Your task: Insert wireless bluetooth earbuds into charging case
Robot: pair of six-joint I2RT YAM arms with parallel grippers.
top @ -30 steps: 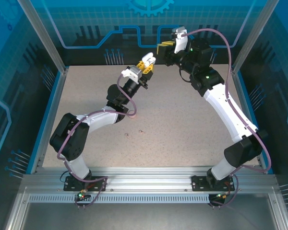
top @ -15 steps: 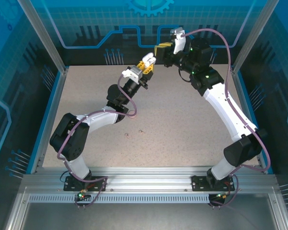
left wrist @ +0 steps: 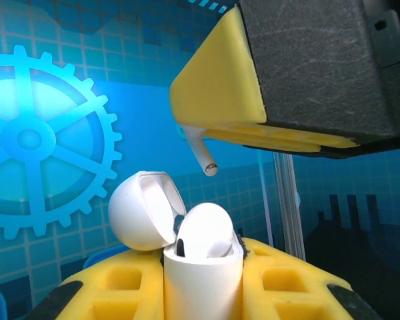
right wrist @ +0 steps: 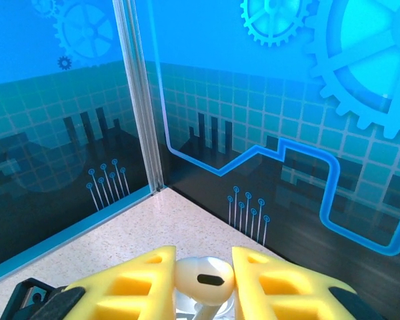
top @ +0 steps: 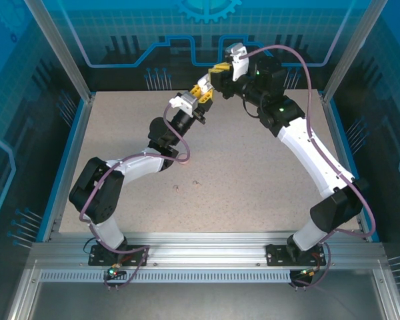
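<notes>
Over the table (top: pixel 253 173), the left gripper (top: pixel 205 85) clamps the white charging case (left wrist: pixel 201 288), lid open, one white earbud (left wrist: pixel 207 230) seated inside; just beyond, the right gripper (top: pixel 219 69) pinches a second white earbud (right wrist: pixel 203 280), stem hanging just above the case.

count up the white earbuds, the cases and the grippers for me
white case: 1, open, in the left gripper
white earbuds: 2, held earbud in the right gripper, seated earbud in the white case
grippers: 2
total: 5
</notes>
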